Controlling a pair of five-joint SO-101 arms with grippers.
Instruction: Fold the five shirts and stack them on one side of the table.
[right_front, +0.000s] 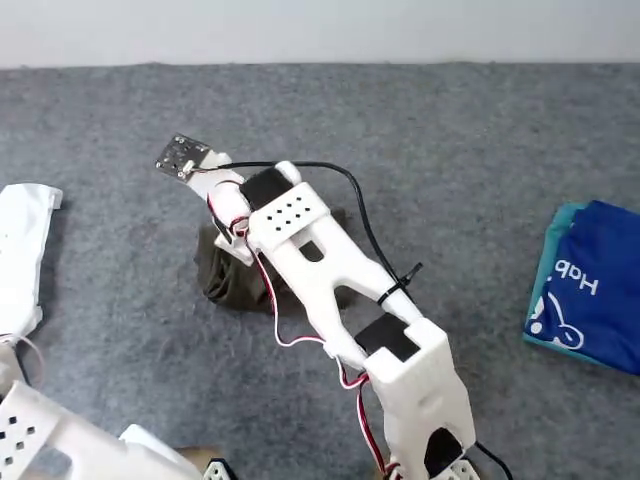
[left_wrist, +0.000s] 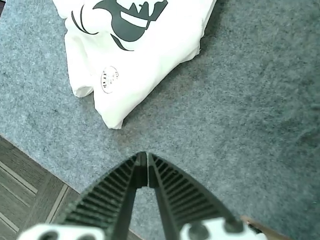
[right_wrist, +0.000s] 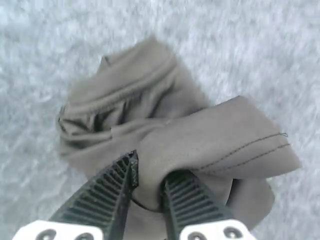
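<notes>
Now the right gripper (right_wrist: 150, 172) had a fold of the crumpled olive shirt (right_wrist: 165, 125) pinched at mid-table, folding barely begun; next, I reckoned, it needed dragging flat. The left gripper (left_wrist: 147, 159) sat closed, empty, near the white shirt (left_wrist: 135, 50).

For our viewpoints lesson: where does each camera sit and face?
High view: fixed above, facing down on the table; right arm over olive shirt.
Left wrist view: on left wrist, facing white shirt past shut left end effector.
Right wrist view: on right wrist; right end effector pinching olive shirt.
Shared: olive shirt, high and right wrist views.
</notes>
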